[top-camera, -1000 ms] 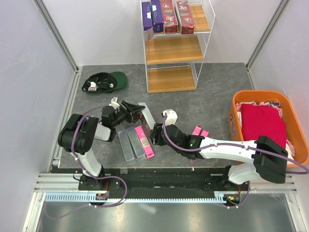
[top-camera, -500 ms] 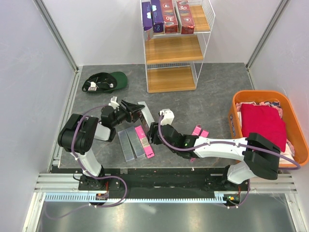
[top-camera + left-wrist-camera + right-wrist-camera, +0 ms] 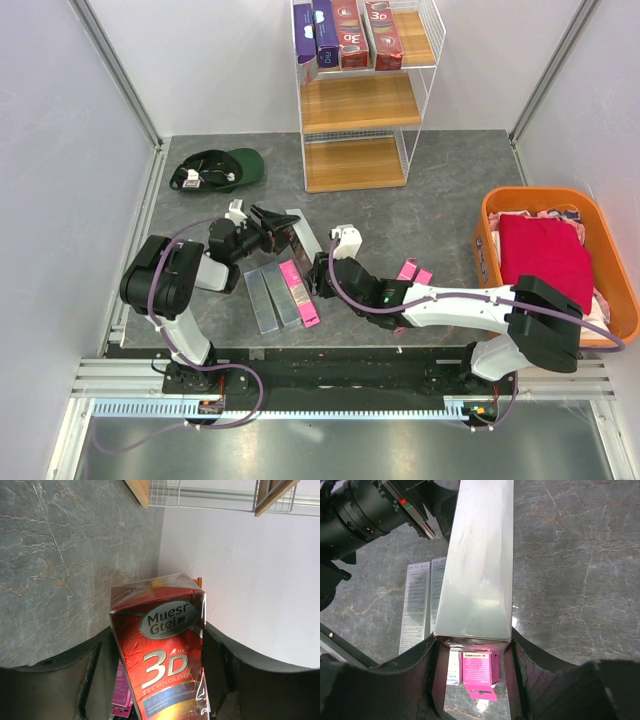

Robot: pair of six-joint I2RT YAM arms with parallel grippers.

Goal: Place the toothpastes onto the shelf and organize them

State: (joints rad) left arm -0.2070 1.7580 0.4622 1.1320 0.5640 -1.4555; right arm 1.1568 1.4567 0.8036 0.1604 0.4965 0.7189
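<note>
Item: one toothpaste carton [image 3: 303, 238], long and slim, glossy-wrapped; one broad face dark red with white "3D" print and a silver oval label, the adjoining face plain silver-grey. Location: in front of the shelf [image 3: 360, 100], off its lower left corner, raised over the grey table [image 3: 450, 180] and tilted, its far end toward the shelf. Left gripper [image 3: 157, 630]: fingers flank the red face at one end, close on both sides; whether they clamp it or stand slack cannot be told. Right gripper [image 3: 475, 645]: fingers pressed against both narrow edges of the silver face at the other end, clamped on the carton. Left arm: folded low, elbow bent, wrist reaching across in front of the shelf. Right arm: stretched long and low from its base, forearm running leftward below the shelf. Also held on the shelf's top board: four upright boxes [image 3: 345, 30], two purple, two dark red. Nearer than the carton, flat on the table: three loose boxes [image 3: 283, 295], two silver-grey, one pink, side by side
</note>
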